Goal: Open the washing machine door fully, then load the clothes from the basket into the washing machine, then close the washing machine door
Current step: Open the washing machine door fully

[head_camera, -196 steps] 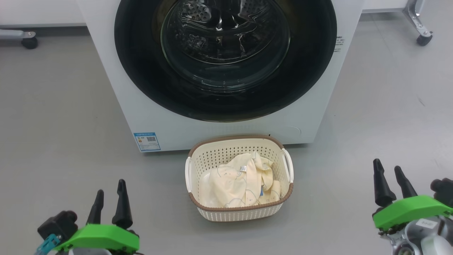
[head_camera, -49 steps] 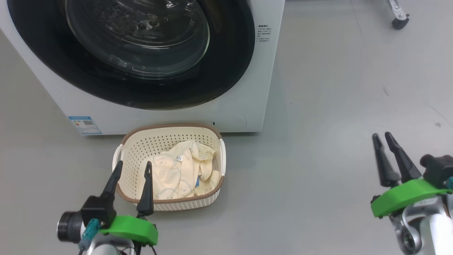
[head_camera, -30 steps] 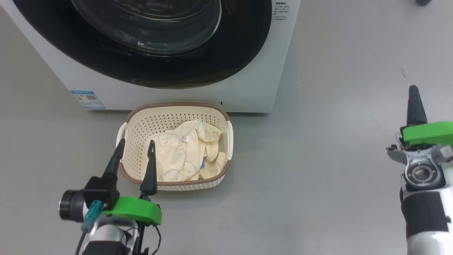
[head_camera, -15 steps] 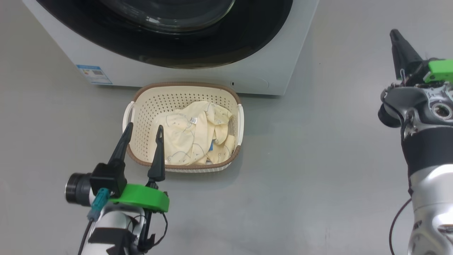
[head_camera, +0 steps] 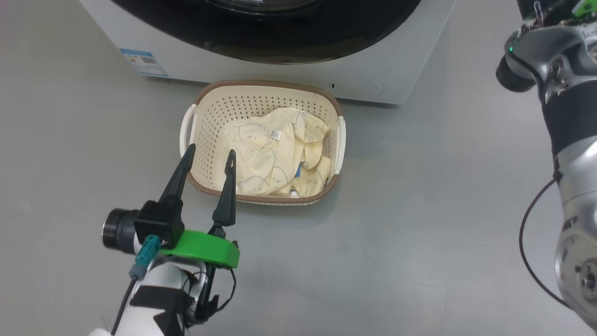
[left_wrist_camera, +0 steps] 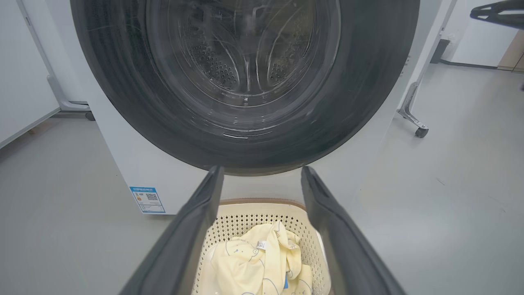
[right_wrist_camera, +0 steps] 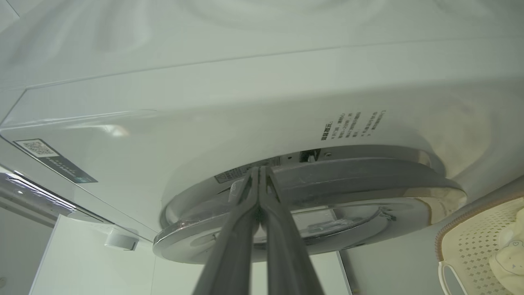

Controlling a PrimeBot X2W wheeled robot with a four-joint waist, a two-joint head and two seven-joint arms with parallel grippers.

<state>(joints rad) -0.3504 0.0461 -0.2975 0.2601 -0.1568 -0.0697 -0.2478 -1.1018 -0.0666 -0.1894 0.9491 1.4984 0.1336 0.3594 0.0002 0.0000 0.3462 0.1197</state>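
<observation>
Basket (head_camera: 210, 126) of cream perforated plastic stands on the grey floor (head_camera: 419, 210), just near of the washing machine (head_camera: 396, 70) and close to its front. Its long axis runs left to right along that front, slightly skewed, with a white handle at each end. Inside lie the clothes (head_camera: 266, 154), a crumpled pale yellow heap with thin blue prints. They are piled toward the right half with a white tag (head_camera: 276, 135) on top, leaving the left part of the basket floor bare.

The washing machine door (head_camera: 280, 46) lies against the machine's front, its black rim and glass bowl facing near. A blue sticker (head_camera: 143, 61) sits low on the front, left of the basket.

The left end effector (head_camera: 211, 150) is released, fingers spread wide and pointing far. Its tips hang over the basket's near left rim, gripping nothing. The right end effector (right_wrist_camera: 258, 172) is clenched, fingers pressed together and empty. In the right wrist view its tips point at the door's outer edge; whether they touch it I cannot tell
</observation>
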